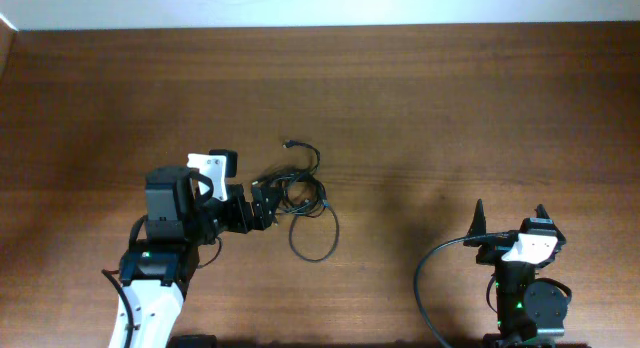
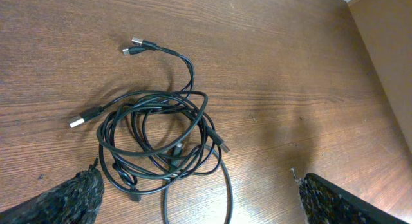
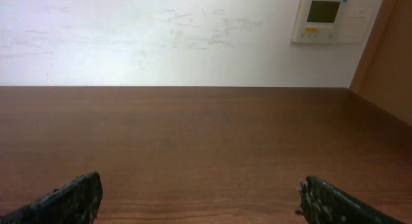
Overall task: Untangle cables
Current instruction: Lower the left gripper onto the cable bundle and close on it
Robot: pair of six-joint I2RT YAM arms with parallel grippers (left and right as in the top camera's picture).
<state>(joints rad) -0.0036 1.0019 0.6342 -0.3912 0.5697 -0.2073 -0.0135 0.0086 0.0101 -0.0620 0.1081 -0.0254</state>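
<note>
Close beside the cables (image 2: 177, 149), I am holding my left tool (image 2: 199, 188) wide, aiming to pinch one loose plug end (image 2: 77, 121), not the bunch.

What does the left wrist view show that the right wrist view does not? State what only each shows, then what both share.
Only the left wrist view: the cables, tangled in a loose heap, with plugs sticking out. Only the right wrist view: a white wall and a wall control panel. Both: the wooden table, and a gripper reaching in from the bottom corners, the left gripper and the right gripper, each open and empty.
</note>
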